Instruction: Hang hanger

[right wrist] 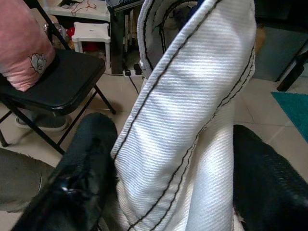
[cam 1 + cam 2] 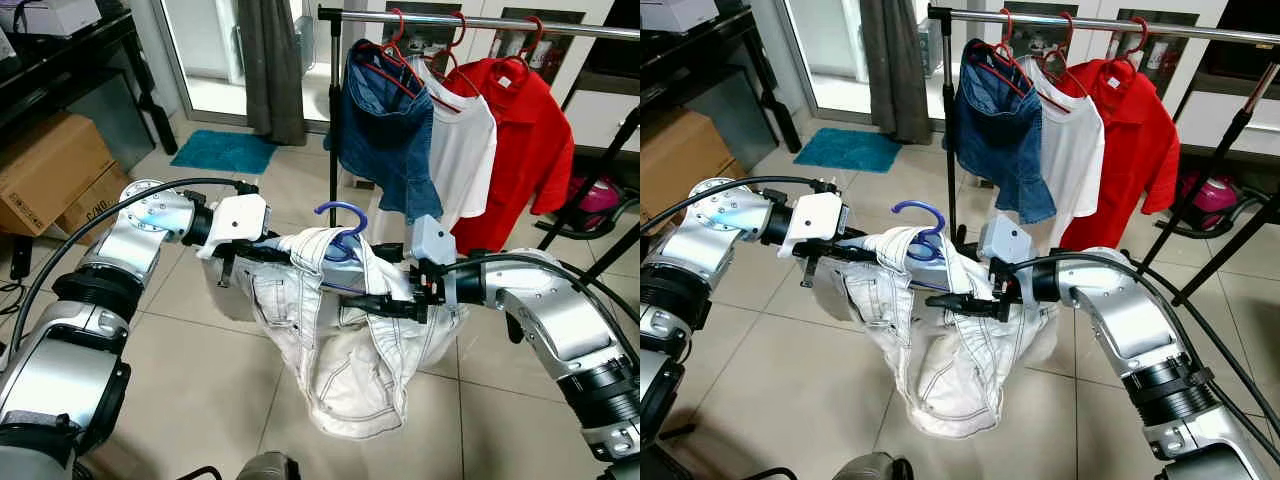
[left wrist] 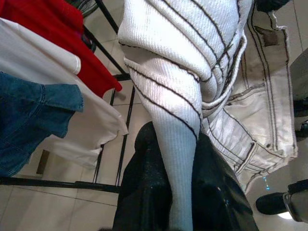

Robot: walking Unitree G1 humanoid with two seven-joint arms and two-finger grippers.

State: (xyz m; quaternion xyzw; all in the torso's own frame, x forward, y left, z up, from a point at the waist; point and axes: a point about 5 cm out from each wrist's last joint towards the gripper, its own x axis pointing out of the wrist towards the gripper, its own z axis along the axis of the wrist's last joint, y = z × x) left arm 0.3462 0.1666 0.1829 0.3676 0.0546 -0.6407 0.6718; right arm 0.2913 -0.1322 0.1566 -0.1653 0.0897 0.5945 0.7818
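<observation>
A blue hanger [image 2: 345, 226] carries a white denim garment [image 2: 350, 370], which hangs between my two arms in front of the clothes rack [image 2: 480, 20]. My left gripper [image 2: 262, 250] is shut on the garment's left end, and white cloth sits pinched between its black fingers [image 3: 144, 183]. On the garment's right side my right gripper [image 2: 372, 300] is open, with fabric between its fingers [image 1: 86, 163]. The hanger's hook points up, well below the rail. On the rail, red hangers hold a blue denim piece [image 2: 385, 130], a white T-shirt [image 2: 462, 150] and a red shirt [image 2: 525, 140].
Cardboard boxes [image 2: 45, 170] stand under a black table at the left. A teal mat [image 2: 222, 150] and a grey curtain [image 2: 272, 70] lie beyond. Black slanted stand legs [image 2: 590, 190] cross the right side. A black folding chair [image 1: 53, 82] holds a pink cushion.
</observation>
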